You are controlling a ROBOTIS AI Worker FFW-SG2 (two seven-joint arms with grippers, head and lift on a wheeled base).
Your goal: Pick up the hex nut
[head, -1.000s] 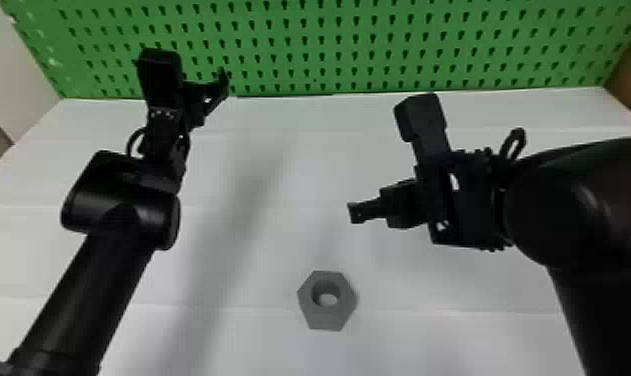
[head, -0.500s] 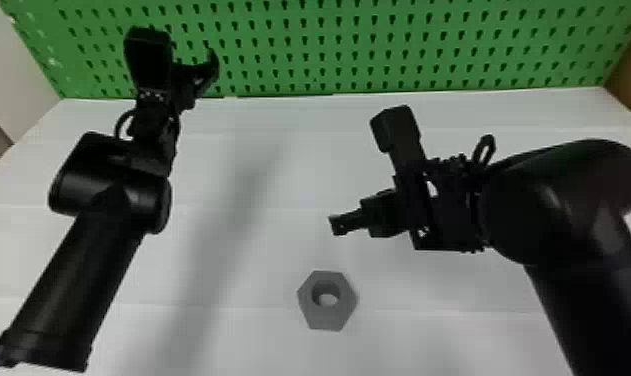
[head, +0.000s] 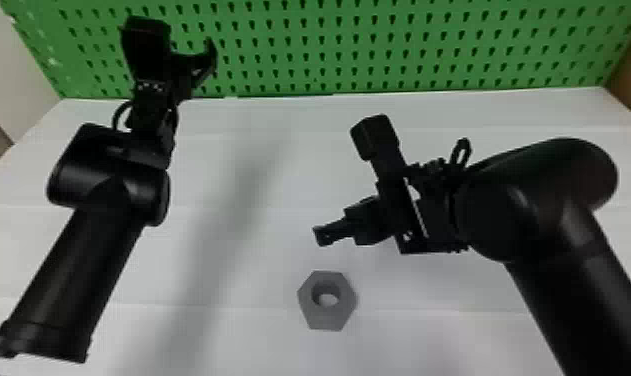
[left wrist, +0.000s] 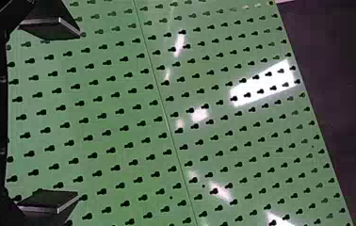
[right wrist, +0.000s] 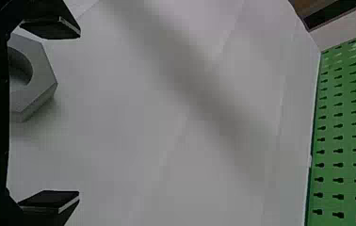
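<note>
From where I stand, the robot's right arm (head: 574, 240) comes up from the near right of the white surface (head: 429, 310), bends over at the wrist, and reaches across towards the left. Its hand (head: 324, 235) is held above the surface, tipped a little down towards the robot. The two black fingers stand wide apart, with nothing gripped between them.

The hex nut (head: 327, 317) lies flat on the surface, hole upwards, just on the robot's side of those fingertips and apart from them. It's well away from the far edge, roughly midway between the left and right edges. In the right wrist view it sits nearer one finger than the other, partly hidden behind the body of the right hand (right wrist: 79, 115).

Over on the left, the other arm (head: 79, 280) slants up and away from the robot. Its hand (head: 206, 60) is up by the far left corner, in front of the green pegboard (head: 329, 50), fingers spread wide and holding nothing.
</note>
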